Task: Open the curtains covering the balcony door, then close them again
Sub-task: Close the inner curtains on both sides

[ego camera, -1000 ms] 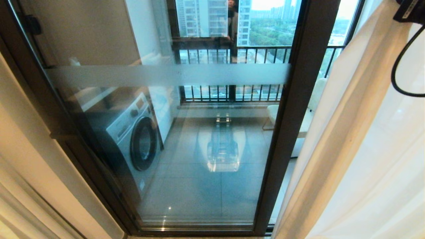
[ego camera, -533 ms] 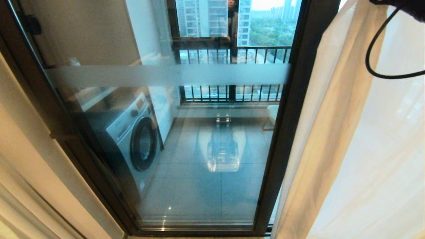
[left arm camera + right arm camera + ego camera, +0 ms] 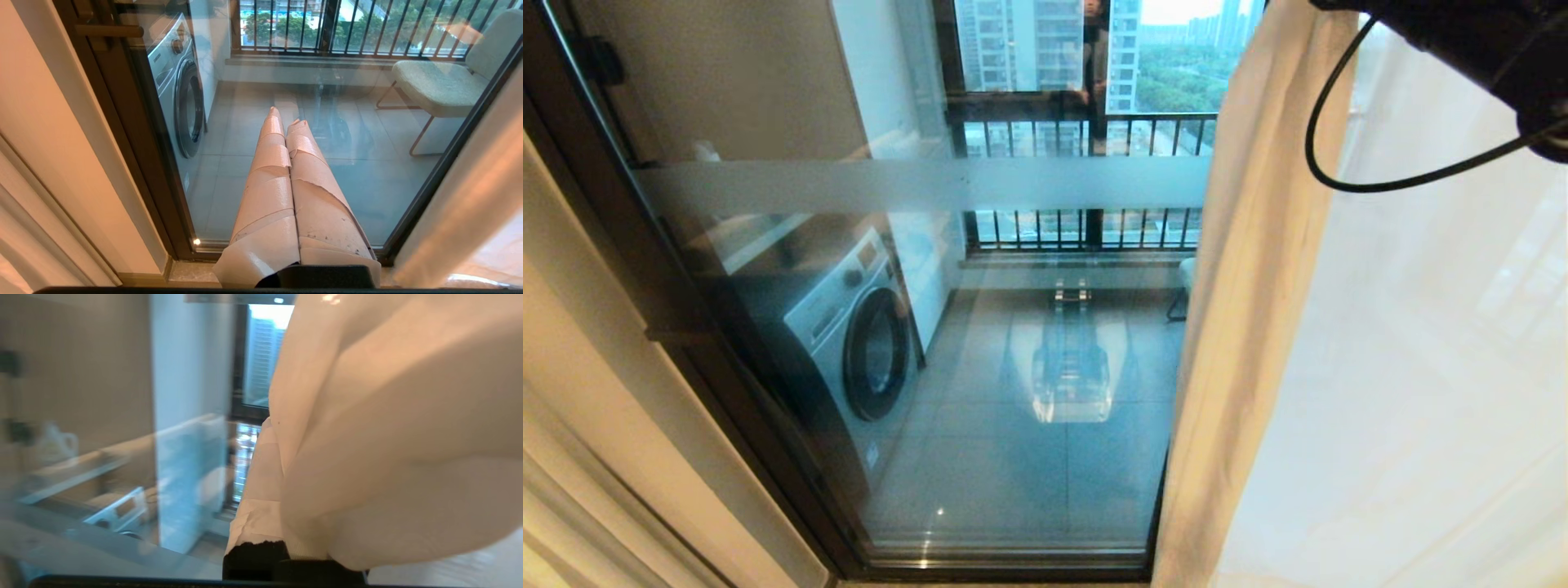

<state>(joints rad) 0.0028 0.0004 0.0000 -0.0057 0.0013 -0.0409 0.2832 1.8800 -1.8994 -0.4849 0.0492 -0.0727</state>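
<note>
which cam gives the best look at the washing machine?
Head view: the washing machine shows almost whole through the balcony door, with its round door and control panel. The left wrist view catches its front at an angle beside the door frame. The right wrist view shows just a blurred bit of it.

The curtains [image 3: 1258, 327] have moved leftward across the balcony door [image 3: 931, 327]. The leading beige edge, previously right of the door's right frame post, now overlaps that post and hides most of it, along with the railing section and chair seen beyond it earlier. The right arm [image 3: 1486, 41], formerly only at the top right corner, now extends further left along the top edge, and its cable loop [image 3: 1327, 175] has shifted left with it.
</note>
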